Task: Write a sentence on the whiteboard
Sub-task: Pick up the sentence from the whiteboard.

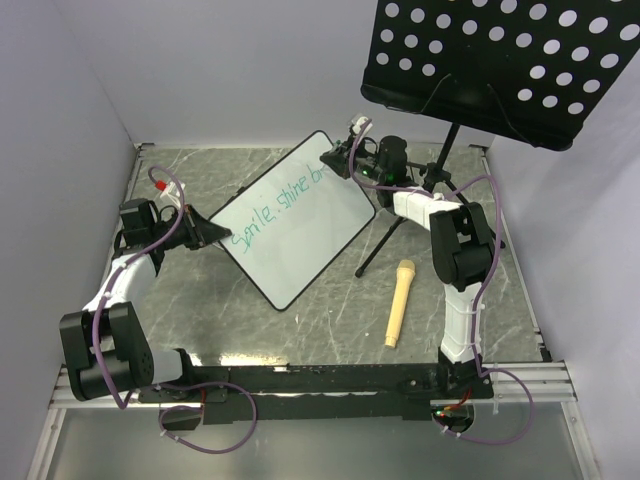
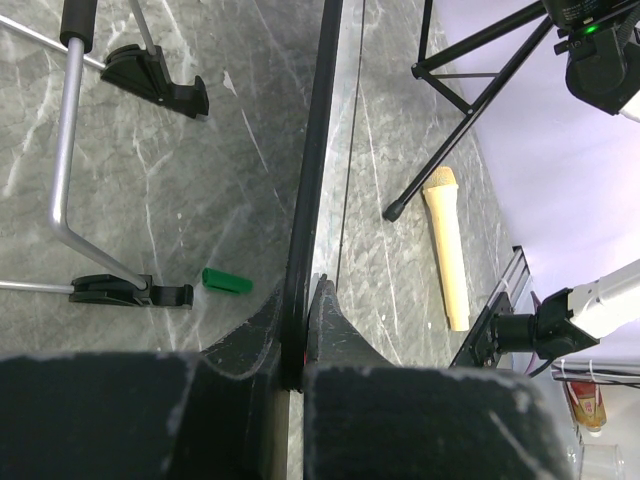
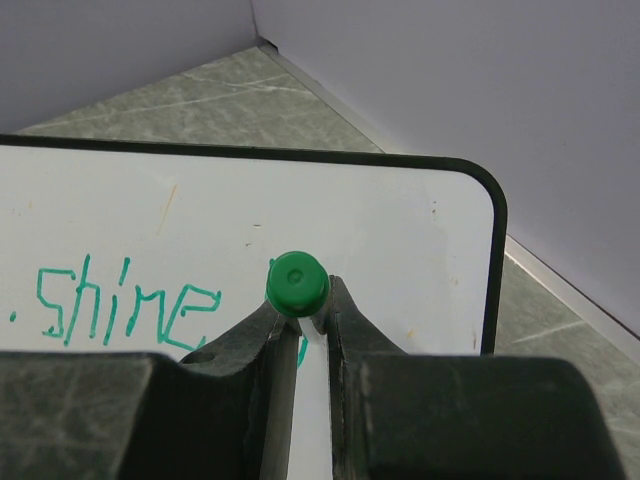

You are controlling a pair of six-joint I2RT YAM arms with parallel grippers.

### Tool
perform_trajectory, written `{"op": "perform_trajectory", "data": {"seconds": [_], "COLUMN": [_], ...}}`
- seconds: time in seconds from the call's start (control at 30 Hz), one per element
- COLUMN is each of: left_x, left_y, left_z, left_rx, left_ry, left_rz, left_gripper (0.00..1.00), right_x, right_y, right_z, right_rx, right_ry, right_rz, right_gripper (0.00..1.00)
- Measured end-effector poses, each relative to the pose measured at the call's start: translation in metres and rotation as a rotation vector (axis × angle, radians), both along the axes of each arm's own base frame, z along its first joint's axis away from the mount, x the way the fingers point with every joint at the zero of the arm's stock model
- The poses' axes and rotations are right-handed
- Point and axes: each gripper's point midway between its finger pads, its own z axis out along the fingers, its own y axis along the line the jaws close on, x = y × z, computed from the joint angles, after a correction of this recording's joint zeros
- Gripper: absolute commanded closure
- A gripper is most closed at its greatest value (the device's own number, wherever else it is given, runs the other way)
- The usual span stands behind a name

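Grey marbled counter (image 1: 330,330) fills an enclosure of pale walls (image 1: 80,80). At its middle lies the whiteboard (image 1: 300,235), turned diagonally, one rounded corner toward the far right and one toward the near side. The sentence (image 1: 275,212) runs in teal along the board's long left edge and reads "Smile, shine", with another letter starting just beyond.

At that last letter the right gripper (image 3: 305,310) is closed on a green marker (image 3: 297,283), whose butt end faces the wrist camera. The tip is hidden behind the barrel, so contact with the board cannot be told.

The left gripper (image 2: 300,300) pinches the board's black frame at the left corner, near the start of the writing, with one finger on each face.

On one side of the board's edge, the left wrist view shows a bent metal leg (image 2: 62,150) with black feet on the counter, and a green cap (image 2: 226,282) lying just beside one foot.

Right of the board lies a tan microphone (image 1: 398,302), near the tripod foot of a black perforated music stand (image 1: 500,60).
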Motion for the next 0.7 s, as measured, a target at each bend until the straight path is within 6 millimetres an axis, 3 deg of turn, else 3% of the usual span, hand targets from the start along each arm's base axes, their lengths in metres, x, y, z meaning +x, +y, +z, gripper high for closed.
{"op": "perform_trajectory", "data": {"seconds": [0.7], "left_x": [0.0000], "left_y": [0.0000], "left_z": [-0.0001], "left_rx": [0.000], "left_ry": [0.001], "left_rz": [0.000], "left_gripper": [0.99], "right_x": [-0.0050], "right_y": [0.0012], "right_z": [-0.0048], "right_rx": [0.002], "right_ry": [-0.003], "right_rz": [0.019], "right_gripper": [1.00]}}
